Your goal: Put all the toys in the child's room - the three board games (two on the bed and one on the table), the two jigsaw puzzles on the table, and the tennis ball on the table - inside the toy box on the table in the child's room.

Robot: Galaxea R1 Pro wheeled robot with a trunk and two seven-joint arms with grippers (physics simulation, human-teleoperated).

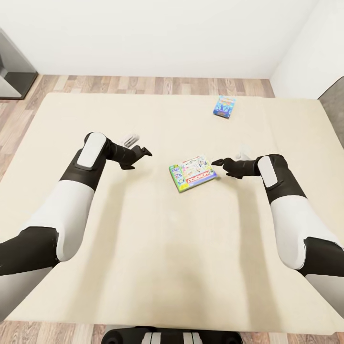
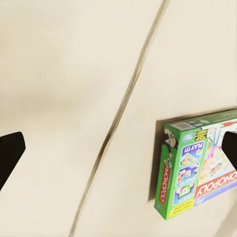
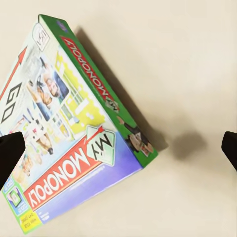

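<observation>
On the beige bed (image 1: 119, 248), near its middle, lies the green-edged "MY MONOPOLY" board game (image 1: 192, 173), flat and face up. It also shows in the wrist views (image 2: 190, 173) (image 3: 69, 133). A smaller light-blue board game (image 1: 224, 106) lies near the bed's far edge. My right gripper (image 1: 220, 167) hovers open just right of the Monopoly box, with one fingertip (image 3: 10, 153) over its lid and the other past its corner. My left gripper (image 1: 141, 156) hangs open left of the box, holding nothing. The table and toy box are out of view.
A seam (image 2: 118, 118) runs across the mattress between its two sections. Wood-plank floor (image 1: 157, 85) and white walls lie beyond the bed. A grey piece of furniture (image 1: 12, 71) stands at the far left, and a dark grey panel (image 1: 333, 102) at the far right.
</observation>
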